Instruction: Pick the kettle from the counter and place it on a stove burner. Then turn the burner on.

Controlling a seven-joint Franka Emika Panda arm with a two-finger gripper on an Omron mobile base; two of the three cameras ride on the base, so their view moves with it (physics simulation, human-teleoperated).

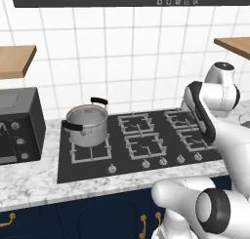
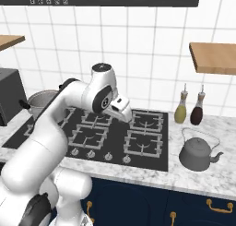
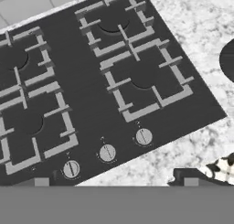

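The kettle [image 2: 197, 151] sits on the counter [image 2: 203, 183], well right of the spread-open gripper [image 2: 125, 113] (above the cooktop [image 2: 115, 133]); two bottles [image 2: 180, 110], one pot [image 1: 88, 123].

A home kitchen: a black six-burner gas cooktop [image 1: 146, 140] set into a marbled counter [image 2: 203, 179] over navy cabinets [image 2: 138, 202], white wall tiles [image 1: 122, 52], wooden shelves [image 2: 214, 56], a steel pot [image 1: 88, 123], a kettle [image 2: 198, 151].

From above we see the black cooktop [image 3: 91, 95] with four grated burners, three silver knobs [image 3: 107, 152] along its near edge, and marbled counter [image 3: 201, 40] beside it.
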